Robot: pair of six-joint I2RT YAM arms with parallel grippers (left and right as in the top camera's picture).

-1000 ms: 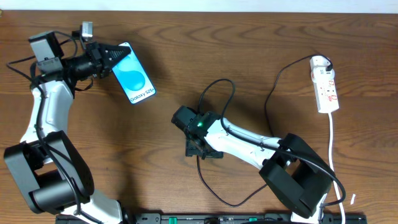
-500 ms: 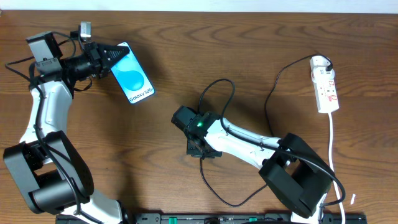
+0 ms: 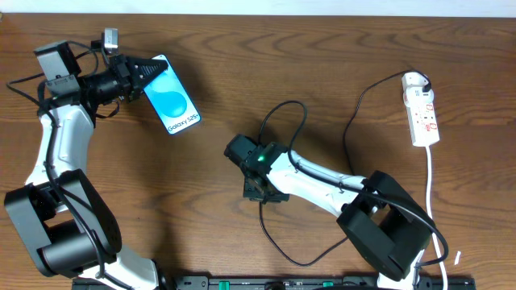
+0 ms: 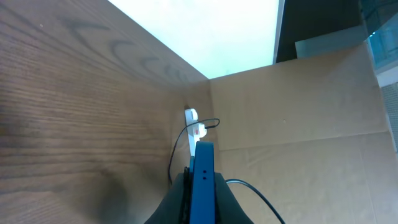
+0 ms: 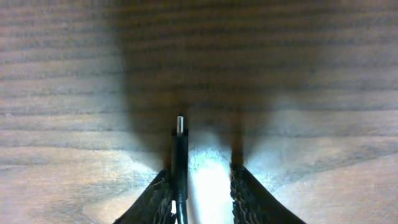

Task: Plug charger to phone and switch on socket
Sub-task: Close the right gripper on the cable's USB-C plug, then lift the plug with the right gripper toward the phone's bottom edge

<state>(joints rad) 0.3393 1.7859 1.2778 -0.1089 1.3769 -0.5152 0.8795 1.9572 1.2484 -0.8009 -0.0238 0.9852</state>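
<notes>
The phone point(image 3: 173, 101), with a blue screen and a white strip, is held off the table at the far left by my left gripper point(image 3: 145, 72), which is shut on its end. In the left wrist view the phone point(image 4: 203, 180) shows edge-on between the fingers point(image 4: 202, 200). My right gripper point(image 3: 262, 192) is at mid-table, pointing down at the wood. In the right wrist view its fingers point(image 5: 205, 183) are apart. The charger's plug tip point(image 5: 180, 127) lies against the left finger, with a gap to the right one. The black cable point(image 3: 282, 109) loops behind. The socket point(image 3: 422, 113) lies at the far right.
The socket's white cord point(image 3: 431, 193) runs down the right side towards the front edge. The black cable also loops near the front of the table point(image 3: 298, 259). A cardboard wall point(image 4: 298, 106) stands beyond the table's right end.
The right gripper has shifted very slightly at mid-table. The left arm and the phone have not moved.
</notes>
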